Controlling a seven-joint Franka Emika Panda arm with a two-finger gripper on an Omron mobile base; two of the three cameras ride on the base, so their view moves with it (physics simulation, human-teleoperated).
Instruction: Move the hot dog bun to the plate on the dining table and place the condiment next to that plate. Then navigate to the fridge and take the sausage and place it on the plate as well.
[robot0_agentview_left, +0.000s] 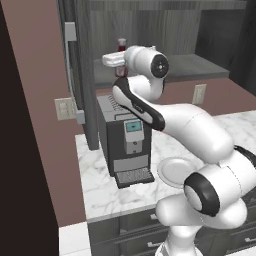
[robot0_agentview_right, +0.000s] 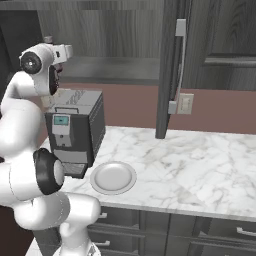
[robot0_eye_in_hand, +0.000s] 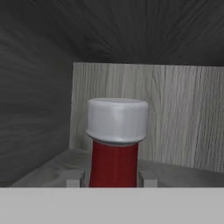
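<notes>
Gripper (robot0_eye_in_hand: 111, 179) clamped on the red ketchup bottle (robot0_eye_in_hand: 114, 148), bottle upright inside the open cabinet (robot0_agentview_left: 165, 30) above the coffee machine (robot0_agentview_left: 125, 140), white plate (robot0_agentview_right: 113, 177) on the bench (robot0_agentview_right: 200, 165) beside the coffee machine

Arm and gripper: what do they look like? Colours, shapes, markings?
The arm has glossy white rounded links with black bands at the joints and a dark round cap on the wrist housing. The gripper has a white hand and two small pale grey, blocky fingertips. No cables visible.
</notes>
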